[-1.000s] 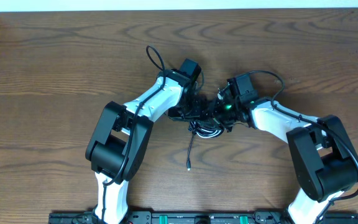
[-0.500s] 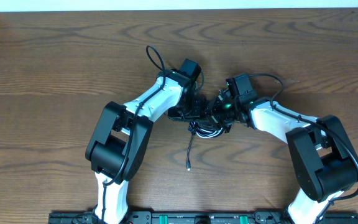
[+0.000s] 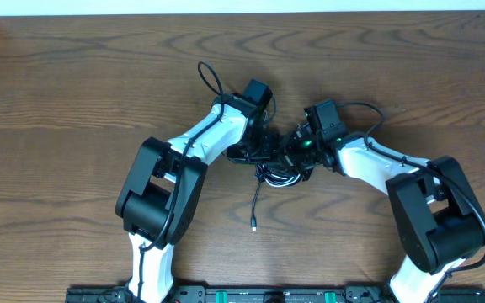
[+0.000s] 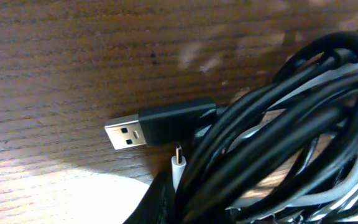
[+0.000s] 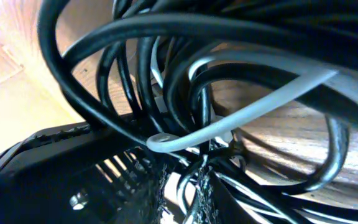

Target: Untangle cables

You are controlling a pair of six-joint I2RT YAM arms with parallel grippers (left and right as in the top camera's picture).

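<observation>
The left arm's fingers are closed; what they pinch is hidden. Just right of them and slightly nearer lies the tangled bundle of thin black cords and one white cord, between both arms and about equally close to each. Its loose black tail runs toward the near edge. The right arm's fingers are partly open around strands of the bundle. Open brown wooden worktop surrounds everything.
</observation>
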